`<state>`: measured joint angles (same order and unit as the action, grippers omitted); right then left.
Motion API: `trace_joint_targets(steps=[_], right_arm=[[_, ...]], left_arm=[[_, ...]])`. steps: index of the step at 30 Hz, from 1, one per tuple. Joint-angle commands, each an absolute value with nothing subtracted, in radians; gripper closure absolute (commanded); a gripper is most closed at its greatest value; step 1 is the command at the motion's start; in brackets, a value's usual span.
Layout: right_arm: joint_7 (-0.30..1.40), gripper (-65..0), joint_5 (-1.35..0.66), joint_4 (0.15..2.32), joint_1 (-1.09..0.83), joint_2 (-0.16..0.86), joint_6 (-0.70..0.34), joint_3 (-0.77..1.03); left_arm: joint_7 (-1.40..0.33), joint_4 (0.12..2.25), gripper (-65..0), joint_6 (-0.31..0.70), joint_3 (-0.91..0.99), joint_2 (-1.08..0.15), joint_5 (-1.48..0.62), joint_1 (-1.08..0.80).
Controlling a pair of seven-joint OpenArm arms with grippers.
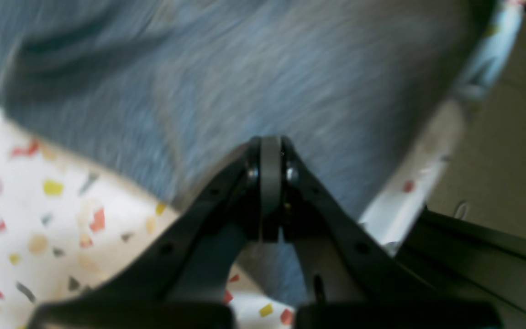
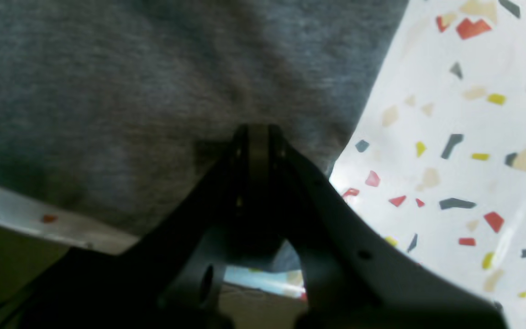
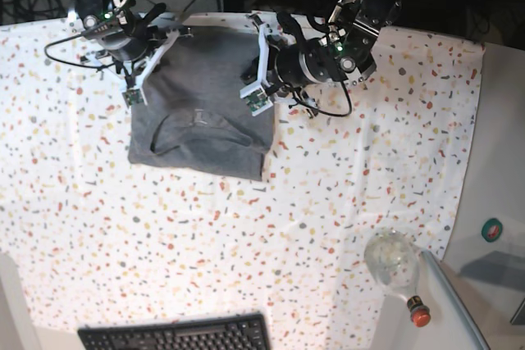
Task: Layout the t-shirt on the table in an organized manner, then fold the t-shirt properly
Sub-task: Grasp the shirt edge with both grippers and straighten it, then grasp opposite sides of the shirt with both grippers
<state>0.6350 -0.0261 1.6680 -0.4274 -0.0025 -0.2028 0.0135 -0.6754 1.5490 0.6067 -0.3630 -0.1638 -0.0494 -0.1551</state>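
grey t-shirt (image 3: 201, 116) lies flat on the speckled tabletop (image 3: 246, 235), up near the far edge in the base view, folded into a rough rectangle with a curved neckline seam showing across its lower half. its far edge sits right at the tabletop's far rim, where both arms are working.

left gripper (image 1: 270, 151) is down on the cloth: in the left wrist view the jaws are pressed together with no gap showing, tips on the heather-grey fabric (image 1: 226, 77). the view is blurred, so whether a pinch of cloth sits between them cannot be told. speckled tabletop (image 1: 39, 205) shows to one side, its edge and the darker floor beyond to the other.

right gripper (image 2: 258, 137) is the same story: jaws closed tight, tips touching the t-shirt (image 2: 121, 91), dark and hard to read at the contact, so a held fold cannot be confirmed. bright speckled tabletop (image 2: 464, 151) runs just beside the shirt's edge, and the rim of the tabletop crosses below the fabric.

from the base view, the left arm (image 3: 316, 59) reaches in at the shirt's top right corner, the right arm (image 3: 123, 34) at its top left corner, one on each side of the garment.

well apart from the shirt, near the front: a black keyboard (image 3: 176, 335) at the tabletop's near edge, and a clear bottle (image 3: 395, 272) with a red cap lying at the front right corner.
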Motion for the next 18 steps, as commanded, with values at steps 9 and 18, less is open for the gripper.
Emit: trace_joint_targets(steps=[9, 18], right_arm=[[0.595, 0.0, -0.025, 1.744, -0.476, -0.039, -0.203, 0.044], [0.644, 0.0, -0.024, 1.877, -0.371, -0.030, -0.203, 0.107]], left_arm=[[-0.662, 1.676, 0.0, 0.611, -0.352, -0.162, -0.064, -0.156], [-0.664, 1.736, 0.0, 0.610, -0.104, -0.179, -0.064, -0.133]])
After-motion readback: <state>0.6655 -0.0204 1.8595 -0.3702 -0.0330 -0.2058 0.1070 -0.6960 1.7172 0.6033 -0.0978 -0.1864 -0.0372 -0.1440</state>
